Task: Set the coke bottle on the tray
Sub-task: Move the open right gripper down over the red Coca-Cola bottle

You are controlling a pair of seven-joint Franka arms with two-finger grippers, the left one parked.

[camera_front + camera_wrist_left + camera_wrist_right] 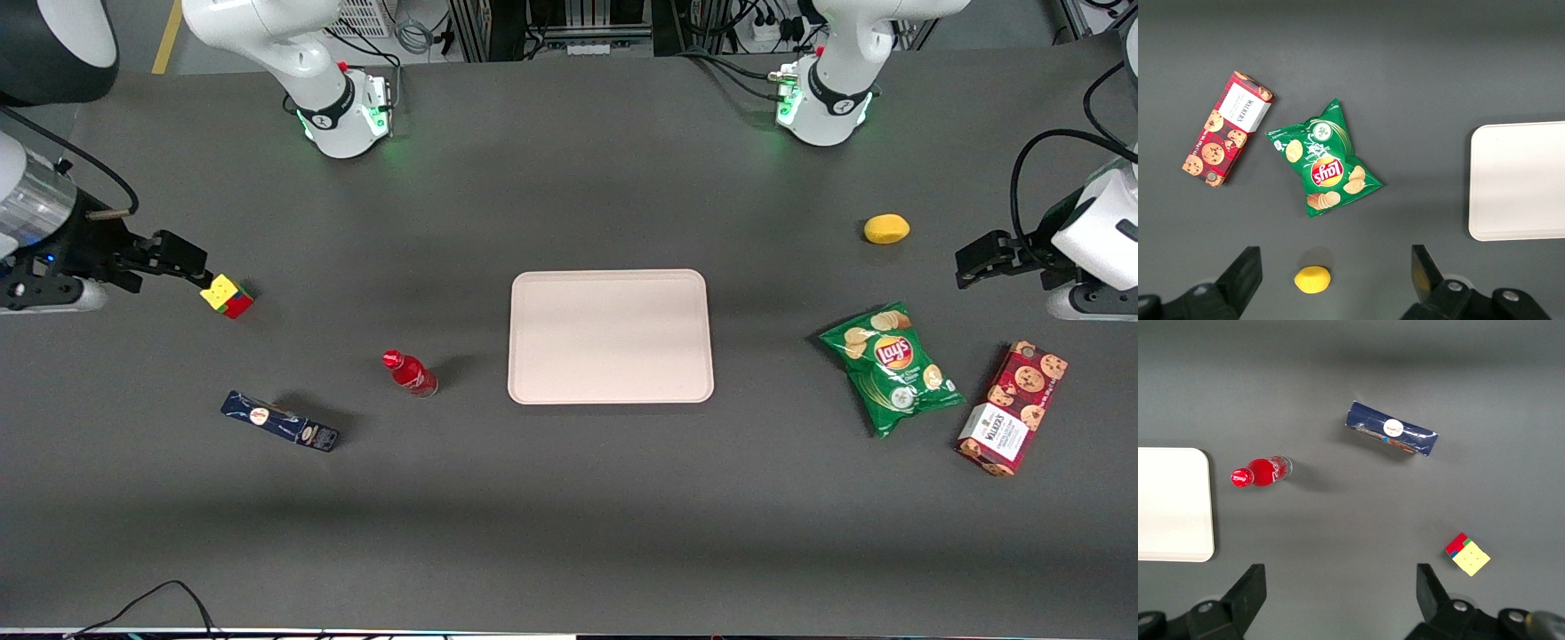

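Note:
The coke bottle [410, 373], small and red with a red cap, stands on the dark table beside the tray, toward the working arm's end. It also shows in the right wrist view [1261, 472]. The pale pink-beige tray [610, 336] lies flat at the table's middle with nothing on it; its edge shows in the right wrist view [1171, 503]. My right gripper [197, 274] hovers above the table at the working arm's end, well apart from the bottle. It is open and holds nothing [1341, 577].
A colour cube [226, 296] lies just under the gripper's tip. A dark blue packet [279, 421] lies nearer the front camera than the cube. A green chips bag [892, 366], a red cookie box [1013, 407] and a yellow lump [886, 228] lie toward the parked arm's end.

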